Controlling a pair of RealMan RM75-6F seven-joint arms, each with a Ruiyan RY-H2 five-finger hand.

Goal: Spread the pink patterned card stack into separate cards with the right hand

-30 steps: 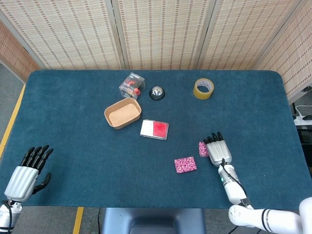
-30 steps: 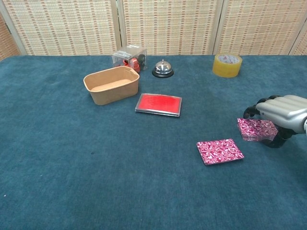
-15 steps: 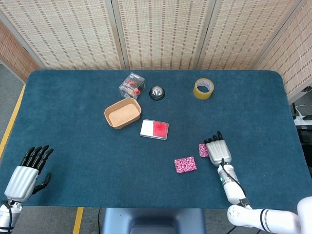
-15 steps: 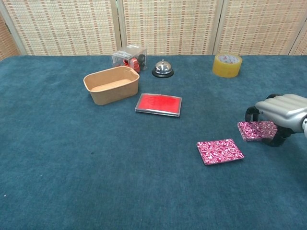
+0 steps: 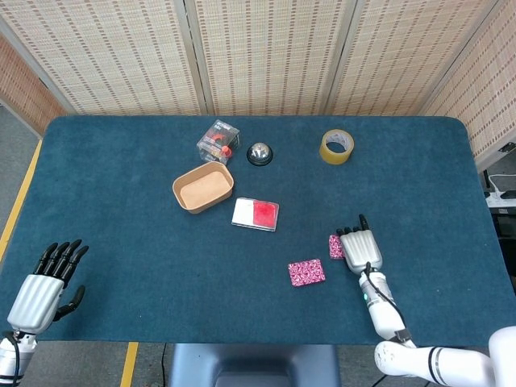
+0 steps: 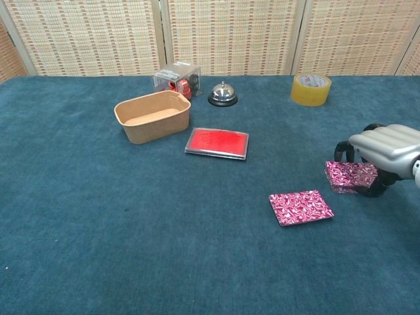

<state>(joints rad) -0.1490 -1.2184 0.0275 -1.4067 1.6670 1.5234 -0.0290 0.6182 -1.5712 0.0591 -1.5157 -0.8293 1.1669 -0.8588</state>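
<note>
One pink patterned card (image 6: 300, 207) (image 5: 306, 272) lies flat on the blue cloth, right of centre. To its right, the rest of the pink card stack (image 6: 351, 177) (image 5: 335, 246) sits under my right hand (image 6: 384, 149) (image 5: 359, 250). That hand grips the stack, with fingers curled over its far edge and the thumb at its near right side. The hand hides most of the stack in the head view. My left hand (image 5: 44, 284) hovers at the table's near left corner, fingers apart and holding nothing.
A red-and-white flat case (image 6: 217, 142) lies left of the cards. Behind it stand a tan paper bowl (image 6: 153, 116), a clear box with red contents (image 6: 177, 79), a desk bell (image 6: 223, 94) and a yellow tape roll (image 6: 311, 89). The table's right edge is well away from my right hand.
The right hand's fingers have curled further over the stack, which now stands slightly more raised off the cloth. The single card and the left hand have not moved.
</note>
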